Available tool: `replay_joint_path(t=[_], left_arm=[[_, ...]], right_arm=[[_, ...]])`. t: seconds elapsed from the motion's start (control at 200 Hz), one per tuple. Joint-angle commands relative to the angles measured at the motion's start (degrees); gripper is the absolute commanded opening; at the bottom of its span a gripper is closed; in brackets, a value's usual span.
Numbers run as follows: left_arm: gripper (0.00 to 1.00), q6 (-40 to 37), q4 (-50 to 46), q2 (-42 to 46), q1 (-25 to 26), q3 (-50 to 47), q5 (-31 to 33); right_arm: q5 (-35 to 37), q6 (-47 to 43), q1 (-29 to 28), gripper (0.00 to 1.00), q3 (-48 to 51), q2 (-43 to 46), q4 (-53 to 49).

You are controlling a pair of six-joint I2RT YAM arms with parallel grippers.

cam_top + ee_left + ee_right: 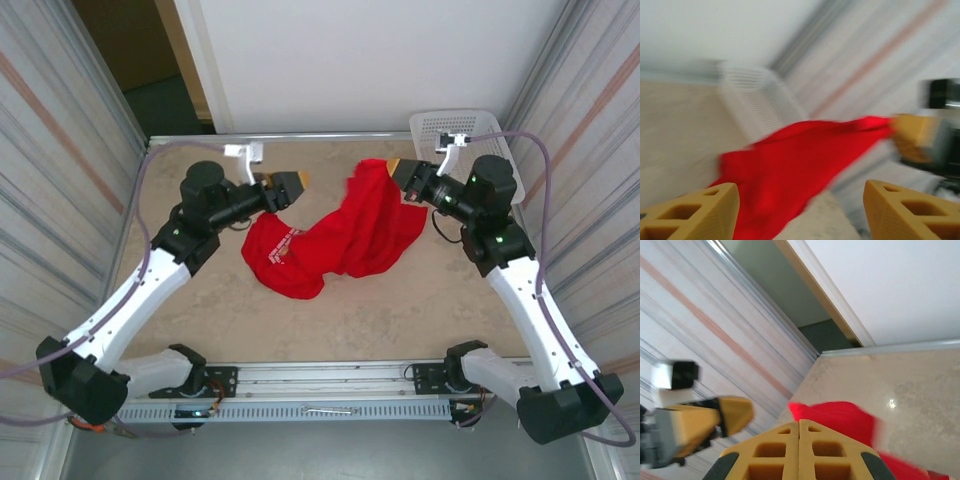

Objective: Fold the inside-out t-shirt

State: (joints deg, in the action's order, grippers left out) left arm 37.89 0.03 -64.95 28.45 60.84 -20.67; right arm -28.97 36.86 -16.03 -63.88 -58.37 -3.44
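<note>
- Red cotton, the inside-out t-shirt (335, 240), is being shown crumpled on the middle of the beige bench (400, 320), between the two arms.
- One edge of it is being pinched and held up off the bench by the right tool (400, 168), its yellow fingers (790, 450) being pressed together on the cloth.
- The rest of the shirt is being draped down from that tool to the bench, with a small white-and-yellow print (283, 246) being shown near its left end.
- The left tool (297, 183) is being held spread near that left end, with nothing being gripped between its fingers (695, 215).
- A white mesh basket (470, 125) is being seen at the far right corner, behind the right tool.
</note>
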Motion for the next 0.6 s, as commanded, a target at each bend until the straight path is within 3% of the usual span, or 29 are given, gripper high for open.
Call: replay_joint_path(t=[0.0,0.105,0.25,0.596], left_arm=[[0.68,4.6,-10.5,3.4,-4.3,-9.2,12.9],[0.70,8.5,-15.6,3.5,-6.1,-15.8,16.0],[0.72,11.3,-15.3,0.4,-6.6,-22.4,18.3],[0.70,7.6,-16.7,-14.4,-6.6,-18.1,22.8]], right_arm=[[2.1,-1.5,0.4,0.00,-0.5,1.4,-2.3],[3.8,-1.6,0.4,0.00,1.6,3.2,-2.5],[3.8,-1.4,0.5,0.00,3.3,3.3,-2.3],[3.8,-1.4,0.7,0.00,2.5,3.7,-2.4]])
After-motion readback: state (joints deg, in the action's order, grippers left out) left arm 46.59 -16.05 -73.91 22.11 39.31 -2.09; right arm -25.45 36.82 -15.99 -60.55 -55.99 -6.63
